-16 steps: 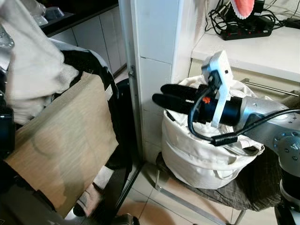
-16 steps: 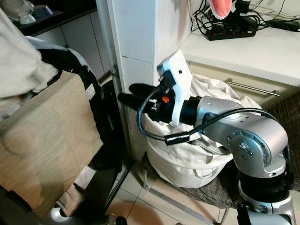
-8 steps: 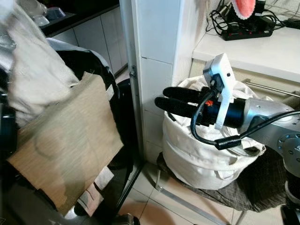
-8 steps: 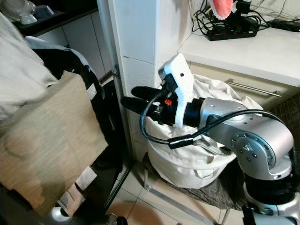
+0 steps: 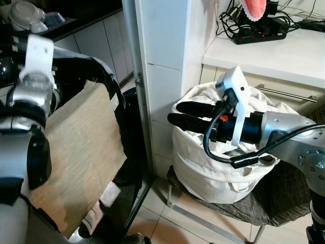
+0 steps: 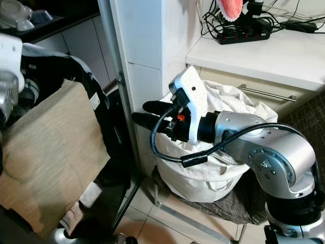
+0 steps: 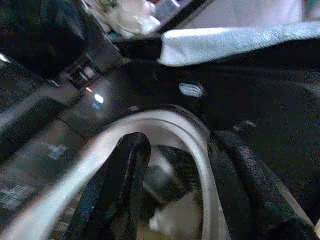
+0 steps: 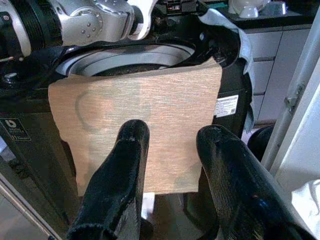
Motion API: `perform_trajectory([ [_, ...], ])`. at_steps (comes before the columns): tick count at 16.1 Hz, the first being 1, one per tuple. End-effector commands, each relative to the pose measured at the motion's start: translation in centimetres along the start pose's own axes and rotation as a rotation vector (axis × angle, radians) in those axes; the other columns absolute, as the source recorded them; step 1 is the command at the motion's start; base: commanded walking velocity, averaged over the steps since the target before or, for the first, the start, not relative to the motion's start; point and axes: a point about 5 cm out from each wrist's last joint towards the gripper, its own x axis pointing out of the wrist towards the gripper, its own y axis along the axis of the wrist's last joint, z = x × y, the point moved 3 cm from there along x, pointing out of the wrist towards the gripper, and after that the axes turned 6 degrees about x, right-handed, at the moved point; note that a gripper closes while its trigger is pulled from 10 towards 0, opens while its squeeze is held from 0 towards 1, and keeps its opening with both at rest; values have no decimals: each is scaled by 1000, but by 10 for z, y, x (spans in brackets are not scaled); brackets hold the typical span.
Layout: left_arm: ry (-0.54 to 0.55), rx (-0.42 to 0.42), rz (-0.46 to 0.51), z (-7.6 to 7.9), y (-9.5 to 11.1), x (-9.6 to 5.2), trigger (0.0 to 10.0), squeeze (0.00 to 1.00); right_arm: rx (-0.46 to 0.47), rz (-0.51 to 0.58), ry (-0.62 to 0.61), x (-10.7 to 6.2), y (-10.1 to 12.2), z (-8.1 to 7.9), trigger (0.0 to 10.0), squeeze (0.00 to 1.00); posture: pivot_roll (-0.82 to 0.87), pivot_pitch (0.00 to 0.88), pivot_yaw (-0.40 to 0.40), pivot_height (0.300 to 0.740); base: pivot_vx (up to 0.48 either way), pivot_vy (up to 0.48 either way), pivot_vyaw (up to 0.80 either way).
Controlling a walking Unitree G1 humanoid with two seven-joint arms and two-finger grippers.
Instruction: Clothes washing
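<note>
A black washing machine (image 8: 30, 107) stands open with a tan cloth (image 5: 81, 162) draped flat over its front edge, while a white laundry bag (image 5: 218, 173), full and rumpled, sits upright on a stool just beside the white cabinet.

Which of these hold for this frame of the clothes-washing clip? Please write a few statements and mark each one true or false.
1. The beige cloth hangs down the front of the black washing machine. True.
2. The right gripper grips the cloth. False: its fingers are open and apart from it, in front of the white fabric laundry bag.
3. The laundry bag lies flat on the floor tiles. False: it sits on a metal-framed stool.
4. The left gripper is at the machine's drum rim. True.
5. A black power strip lies on the white counter. True.
</note>
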Motion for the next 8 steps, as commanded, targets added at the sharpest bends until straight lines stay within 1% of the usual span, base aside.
perform_trajectory([
  [1,-83,-166,151,8,27,-2,10000,0,-19,48,-108,-3,7,13,10000,0,-96,0,100,740,0,0,0],
  [2,-238,-285,309,29,54,-10,10000,0,-23,105,-300,-9,16,40,10000,0,-97,0,100,740,0,0,0],
  [3,-313,-300,366,40,63,-15,10000,0,-27,121,-382,-12,18,52,10000,0,-96,0,98,740,0,0,0],
  [4,-469,-272,468,63,74,-26,10000,0,-39,114,-505,-20,16,70,10000,145,-97,0,98,740,0,0,0],
  [5,-717,-239,549,96,71,-46,10000,0,-20,69,-607,-29,3,88,10000,1000,-96,0,95,740,0,0,0],
  [6,-897,-181,602,121,62,-67,10000,0,7,21,-672,-36,-9,102,10000,1000,-93,0,91,740,0,0,0],
  [7,-948,-157,622,129,57,-75,10000,0,14,3,-697,-38,-13,107,10000,1000,-93,0,91,740,0,0,0],
  [8,-1061,-145,656,147,48,-96,10000,0,-16,-67,-771,-47,-24,124,10000,1000,-92,0,88,740,0,0,0],
])
